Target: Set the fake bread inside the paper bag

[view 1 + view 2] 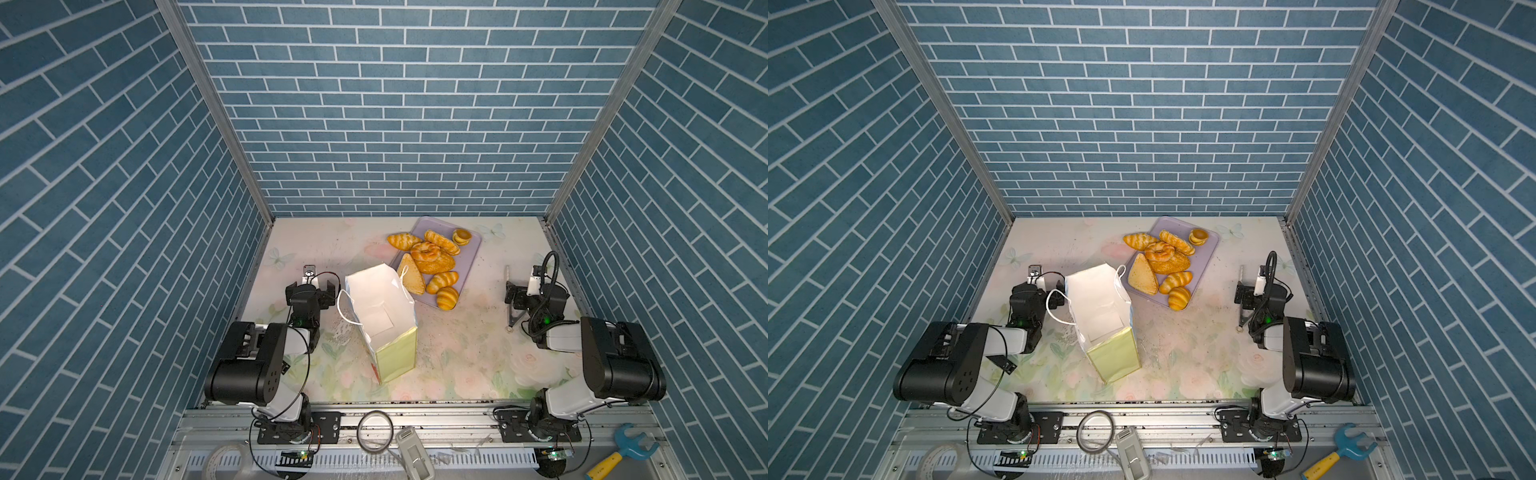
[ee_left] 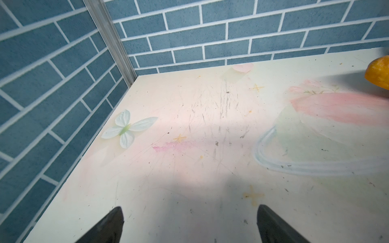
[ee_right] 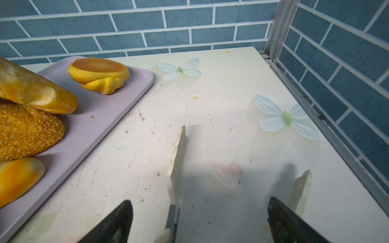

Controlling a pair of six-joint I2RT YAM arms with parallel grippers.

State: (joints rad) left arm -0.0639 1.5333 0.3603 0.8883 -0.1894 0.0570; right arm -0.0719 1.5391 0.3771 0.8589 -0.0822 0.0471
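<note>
Floral table: L hand open, empty; R hand open nr tongs.

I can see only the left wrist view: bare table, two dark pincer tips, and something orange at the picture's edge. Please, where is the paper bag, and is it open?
Observer: The paper bag stands open right beside the left pincer, on the side toward the table's middle.
Operator: Is there any bread inside it?
Observer: No. In both top views its white bottom is bare.
Operator: Then where is the bread?
Observer: The fake bread is piled on a lavender tray, behind the bag and a little to its right.
Operator: And the other arm?
Observer: The right pincer is open and grips no bread, to the right of the tray.
</note>
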